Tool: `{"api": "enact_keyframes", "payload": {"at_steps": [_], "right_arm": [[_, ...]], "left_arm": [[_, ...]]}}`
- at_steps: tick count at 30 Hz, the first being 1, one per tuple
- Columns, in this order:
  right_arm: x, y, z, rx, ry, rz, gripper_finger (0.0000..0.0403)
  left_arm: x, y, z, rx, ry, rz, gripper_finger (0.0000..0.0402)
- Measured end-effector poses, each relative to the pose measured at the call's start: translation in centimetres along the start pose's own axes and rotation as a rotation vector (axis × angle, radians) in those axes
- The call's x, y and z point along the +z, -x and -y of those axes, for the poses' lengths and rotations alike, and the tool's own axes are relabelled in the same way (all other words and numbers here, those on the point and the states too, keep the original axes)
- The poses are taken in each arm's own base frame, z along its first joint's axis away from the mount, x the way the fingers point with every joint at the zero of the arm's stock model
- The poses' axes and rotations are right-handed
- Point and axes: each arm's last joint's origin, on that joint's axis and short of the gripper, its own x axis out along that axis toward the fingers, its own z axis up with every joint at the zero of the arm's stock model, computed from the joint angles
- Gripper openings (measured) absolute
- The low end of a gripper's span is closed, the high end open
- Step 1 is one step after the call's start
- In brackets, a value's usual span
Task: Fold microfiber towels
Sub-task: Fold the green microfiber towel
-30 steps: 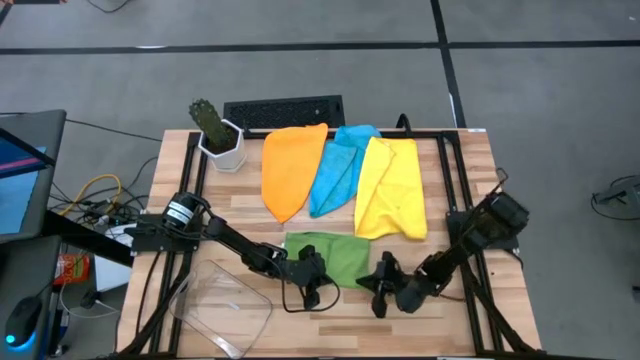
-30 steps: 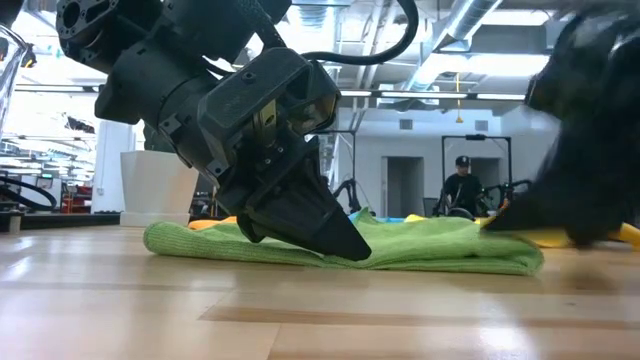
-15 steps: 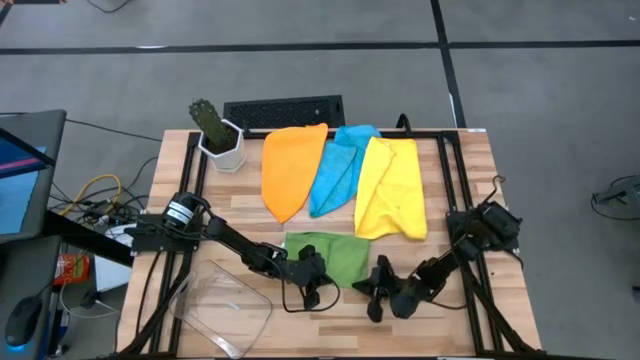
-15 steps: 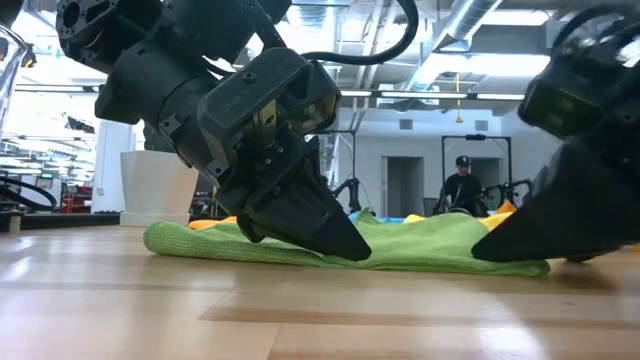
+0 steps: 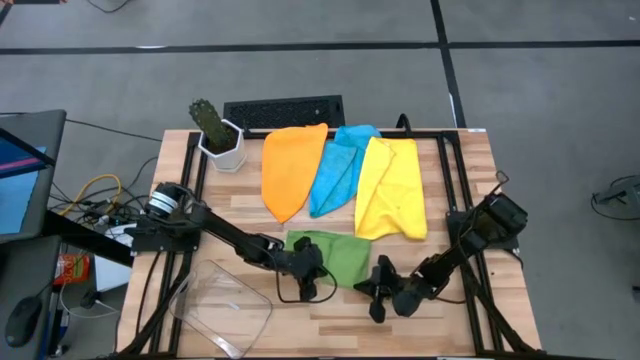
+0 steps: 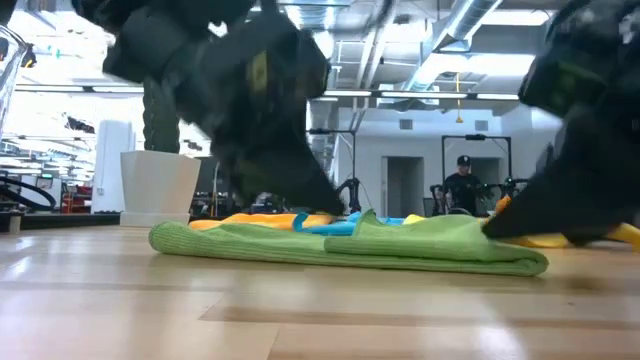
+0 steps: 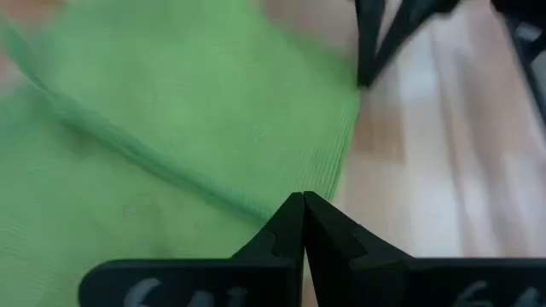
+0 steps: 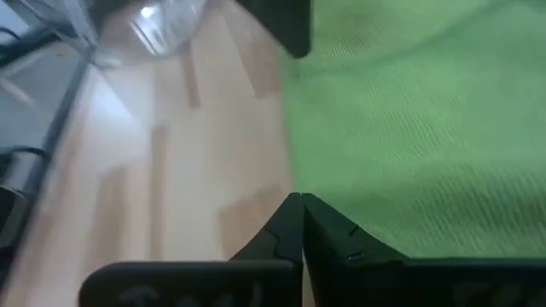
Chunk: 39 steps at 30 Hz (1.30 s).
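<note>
From above, we see the green towel (image 5: 328,255) lying near the front edge of the table (image 5: 470,170), folded into a rough rectangle. Both arms crowd it: the left gripper (image 5: 308,276) sits at its front left corner, the right gripper (image 5: 378,285) just off its front right corner. We judge they flank the cloth this way so each can take one end of the front edge for the next fold. Behind it, the orange towel (image 5: 290,168), light blue towel (image 5: 338,165) and yellow towel (image 5: 392,185) lie spread side by side, overlapping, apparently waiting their turn. A cactus in a white pot (image 5: 217,133) stands at the back left and a clear tray (image 5: 225,305) hangs over the front left edge.

Down at table height, the green towel (image 6: 350,242) is a low flat pad with a small ridge in the middle and rounded folded ends; slivers of orange, blue and yellow peek over it. Dark arm shapes loom on either side, too blurred to read. A person (image 6: 462,185) stands far back in the room.

In the left wrist view, the left gripper (image 7: 302,198) is pinched tight, tips at the towel's (image 7: 171,119) edge, nothing visibly clamped.

In the right wrist view, the right gripper (image 8: 301,198) looks nearly pressed together too, tips right at the towel's (image 8: 409,128) edge where it meets bare wood.
</note>
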Motion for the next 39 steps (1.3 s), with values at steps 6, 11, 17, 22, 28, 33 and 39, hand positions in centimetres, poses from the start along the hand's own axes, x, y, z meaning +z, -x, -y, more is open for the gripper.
{"api": "enact_keyframes", "payload": {"at_steps": [6, 11, 17, 22, 28, 33, 39], "right_arm": [[2.1, 1.2, -0.6, 0.03, 0.044, 0.051, 0.0019], [3.1, 2.0, -0.8, 0.031, 0.045, 0.062, 0.0024], [3.2, 2.1, -0.7, 0.02, 0.058, 0.053, 0.0039], [3.2, 2.1, -0.6, 0.016, 0.058, 0.052, 0.0036], [3.2, 2.1, -0.5, 0.01, 0.065, 0.048, 0.0028], [3.4, 1.9, -0.3, 0.002, 0.06, 0.051, 0.0029], [3.8, 1.7, -0.3, 0.006, 0.037, 0.071, 0.0038]], "left_arm": [[0.2, 2.6, 0.1, 0.065, 0.056, -0.105, 0.0], [-1.5, 5.7, 1.4, 0.224, 0.02, -0.196, 0.0], [-3.7, 7.6, 2.3, 0.435, -0.052, -0.176, 0.0007], [-5.0, 6.9, 1.8, 0.381, 0.006, -0.126, 0.0015], [-7.2, 6.7, 0.8, 0.334, 0.024, -0.16, 0.0015], [-8.2, 6.8, 0.0, 0.331, 0.015, -0.2, 0.0016], [-8.2, 6.8, -0.1, 0.343, 0.005, -0.188, 0.0016]]}}
